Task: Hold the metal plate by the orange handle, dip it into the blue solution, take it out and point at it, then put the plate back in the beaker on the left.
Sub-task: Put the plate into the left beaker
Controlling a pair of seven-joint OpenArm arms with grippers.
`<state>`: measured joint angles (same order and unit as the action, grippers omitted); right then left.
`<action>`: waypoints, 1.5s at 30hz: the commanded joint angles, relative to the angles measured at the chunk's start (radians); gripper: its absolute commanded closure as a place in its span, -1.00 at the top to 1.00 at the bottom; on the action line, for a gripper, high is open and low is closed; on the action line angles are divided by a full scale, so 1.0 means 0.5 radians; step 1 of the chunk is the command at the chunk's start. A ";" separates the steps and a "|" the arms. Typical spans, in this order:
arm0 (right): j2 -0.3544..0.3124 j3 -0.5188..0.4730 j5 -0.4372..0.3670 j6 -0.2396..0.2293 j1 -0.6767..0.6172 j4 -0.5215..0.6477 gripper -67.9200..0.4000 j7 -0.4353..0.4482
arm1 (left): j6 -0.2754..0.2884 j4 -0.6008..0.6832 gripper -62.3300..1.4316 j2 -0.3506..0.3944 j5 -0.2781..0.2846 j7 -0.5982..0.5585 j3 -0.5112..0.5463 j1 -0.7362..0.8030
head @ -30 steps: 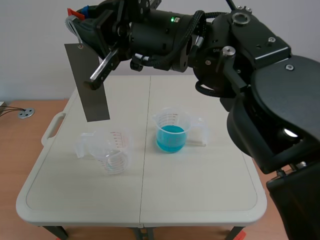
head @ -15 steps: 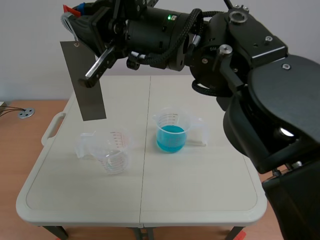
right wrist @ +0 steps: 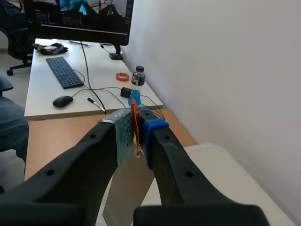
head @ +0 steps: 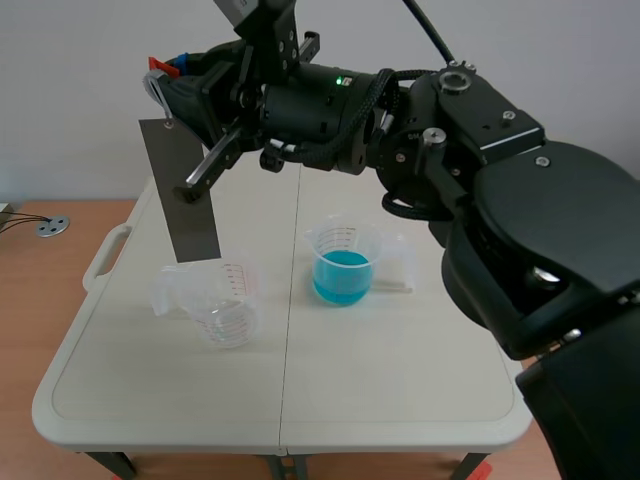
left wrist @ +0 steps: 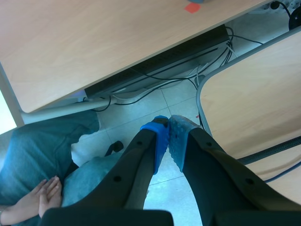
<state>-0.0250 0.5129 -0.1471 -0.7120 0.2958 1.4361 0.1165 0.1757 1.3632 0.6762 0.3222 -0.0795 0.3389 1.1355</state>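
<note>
flat grey metal plate (head: 180, 190) hangs raised, slightly tilted, lower edge just over rim of empty clear plastic beaker (head: 225, 305). thin orange handle (right wrist: 134, 117) at plate's top pinched tight between pads of right tool (right wrist: 136, 131). clear beaker of blue solution (head: 343, 268) near, mid cream worktop (head: 400, 380). left tool (left wrist: 168, 134) over floor, off worktop, fingers closed together, holding nothing.

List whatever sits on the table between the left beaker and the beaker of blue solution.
Nothing: the scene view shows only bare table and its centre seam between the left beaker and the beaker of blue solution.
</note>
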 commanded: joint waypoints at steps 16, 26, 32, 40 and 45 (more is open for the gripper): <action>0.034 0.066 -0.021 0.008 0.029 -0.333 -0.95 0.194 | -0.002 0.006 -0.88 0.006 0.008 -0.021 -0.005 -0.006; 0.052 0.075 0.025 0.008 0.028 -0.542 -0.95 0.285 | -0.002 0.006 -0.88 0.006 0.008 -0.020 -0.005 -0.016; 0.051 0.075 0.024 0.017 0.028 -0.644 -0.95 0.311 | -0.002 0.006 -0.88 0.006 0.008 -0.020 -0.005 -0.017; 0.050 0.075 0.024 0.039 0.027 -0.771 -0.95 0.362 | -0.002 0.006 -0.88 0.006 0.008 -0.021 -0.005 -0.017; 0.050 0.075 0.024 0.078 0.027 -0.819 -0.95 0.373 | -0.002 0.006 -0.88 0.005 0.008 -0.020 -0.005 -0.017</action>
<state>-0.0082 0.5510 -0.1242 -0.6701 0.2958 1.0218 0.2886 0.1757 1.3632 0.6762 0.3222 -0.0803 0.3389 1.1301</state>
